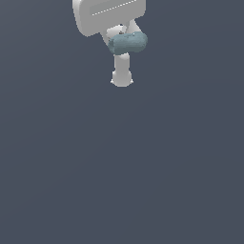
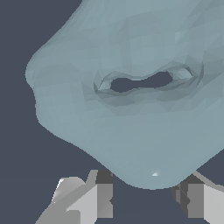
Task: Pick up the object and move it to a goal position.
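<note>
Teal-blue object sat high in the exterior view, pinched between the fingers of the gripper beneath the white robot hand. In the wrist view, from one finger across to the other, the lump filled nearly everything. Its rounded, bumpy surface could probably slip or twist out if the hold were shallow. Nothing else showed against the plain dark ground; no goal marker was visible.
</note>
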`<state>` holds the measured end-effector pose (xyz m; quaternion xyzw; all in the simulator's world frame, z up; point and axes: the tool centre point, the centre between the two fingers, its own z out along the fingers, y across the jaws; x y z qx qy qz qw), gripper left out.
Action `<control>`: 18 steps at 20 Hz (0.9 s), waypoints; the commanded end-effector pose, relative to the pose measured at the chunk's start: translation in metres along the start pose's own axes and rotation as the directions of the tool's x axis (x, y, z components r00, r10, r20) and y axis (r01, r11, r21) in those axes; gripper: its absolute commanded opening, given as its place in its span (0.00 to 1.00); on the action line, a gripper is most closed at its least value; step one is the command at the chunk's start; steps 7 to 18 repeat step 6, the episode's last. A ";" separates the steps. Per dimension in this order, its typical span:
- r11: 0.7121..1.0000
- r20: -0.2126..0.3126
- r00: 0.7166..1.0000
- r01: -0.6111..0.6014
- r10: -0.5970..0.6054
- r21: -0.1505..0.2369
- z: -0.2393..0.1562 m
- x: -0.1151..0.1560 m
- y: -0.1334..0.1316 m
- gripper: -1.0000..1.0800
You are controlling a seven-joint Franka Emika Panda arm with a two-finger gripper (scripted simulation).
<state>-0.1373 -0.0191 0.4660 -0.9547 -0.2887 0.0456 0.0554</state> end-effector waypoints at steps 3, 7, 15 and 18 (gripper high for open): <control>1.000 0.000 1.000 0.000 0.000 0.000 -0.007 0.002 -0.002 0.00; 1.000 0.000 1.000 0.000 0.000 0.000 -0.007 0.002 -0.001 0.00; 1.000 0.000 1.000 0.000 0.000 0.000 -0.007 0.002 -0.001 0.00; 1.000 0.000 1.000 0.000 0.000 0.000 -0.007 0.002 -0.001 0.00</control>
